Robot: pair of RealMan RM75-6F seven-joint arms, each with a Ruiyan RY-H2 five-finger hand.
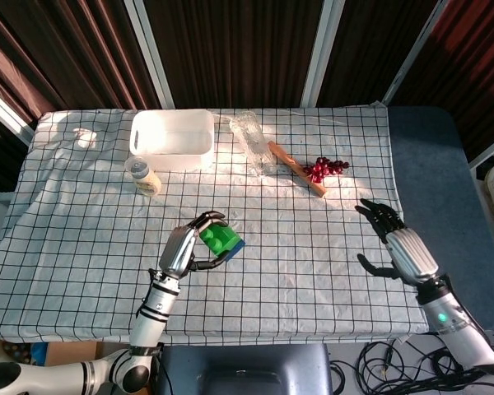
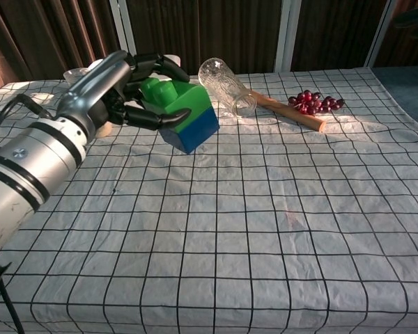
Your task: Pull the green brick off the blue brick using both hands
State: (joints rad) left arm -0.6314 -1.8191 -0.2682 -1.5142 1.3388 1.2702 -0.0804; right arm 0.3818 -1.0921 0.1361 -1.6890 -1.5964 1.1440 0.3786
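Observation:
My left hand (image 1: 183,249) (image 2: 118,87) grips the green brick (image 1: 216,239) (image 2: 171,97), which is still stacked on the blue brick (image 1: 233,245) (image 2: 195,129). Both bricks hang tilted above the checked cloth. My right hand (image 1: 399,244) is raised over the right side of the table, fingers spread, holding nothing. In the chest view only a dark tip of my right hand (image 2: 412,17) shows at the top right corner.
A white tub (image 1: 172,136) (image 2: 136,81), a small bottle (image 1: 144,175), a glass jar on its side (image 1: 253,142) (image 2: 226,86), a wooden stick (image 1: 297,169) (image 2: 292,112) and red grapes (image 1: 324,168) (image 2: 313,101) lie along the far half.

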